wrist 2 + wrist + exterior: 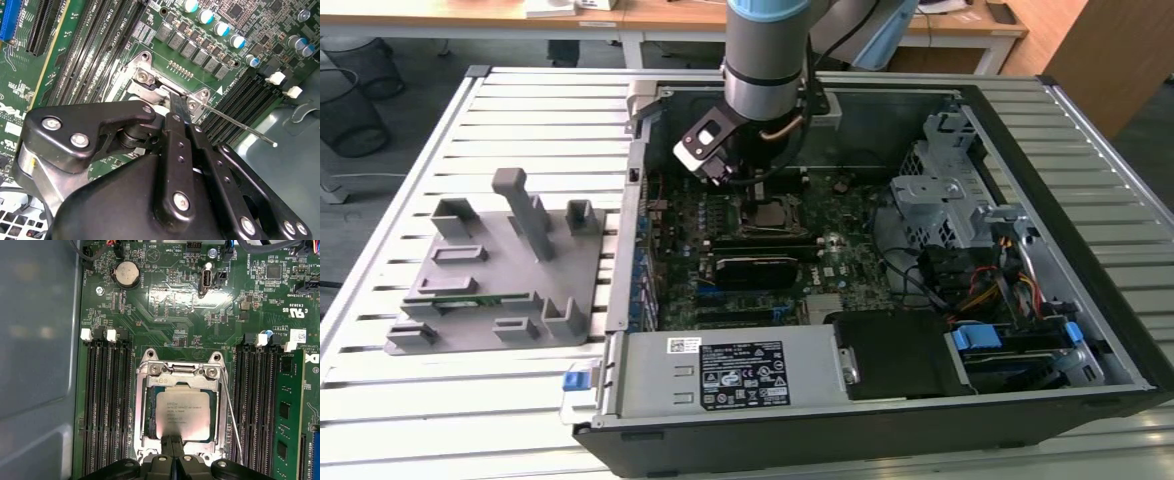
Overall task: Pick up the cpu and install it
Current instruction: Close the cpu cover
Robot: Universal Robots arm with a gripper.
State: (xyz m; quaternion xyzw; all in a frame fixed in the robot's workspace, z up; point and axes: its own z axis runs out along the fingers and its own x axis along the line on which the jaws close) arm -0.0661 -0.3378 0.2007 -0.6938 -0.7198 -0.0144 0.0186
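Gripper point(172, 441): fingers are closed together, with nothing seen held. The tips are set at the nearest edge of the cpu point(182, 415), part of which is covered; contact cannot be told. Cpu: laid flat, silvery top up, square within the socket frame point(141, 405). Lever rod point(231, 410) and memory slots point(107, 400) are ranged either side of the fingers.

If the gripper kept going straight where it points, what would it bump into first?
Probably the cpu, lying in the socket; the gripper, fingers shut, hangs at its edge, though depth is unclear.
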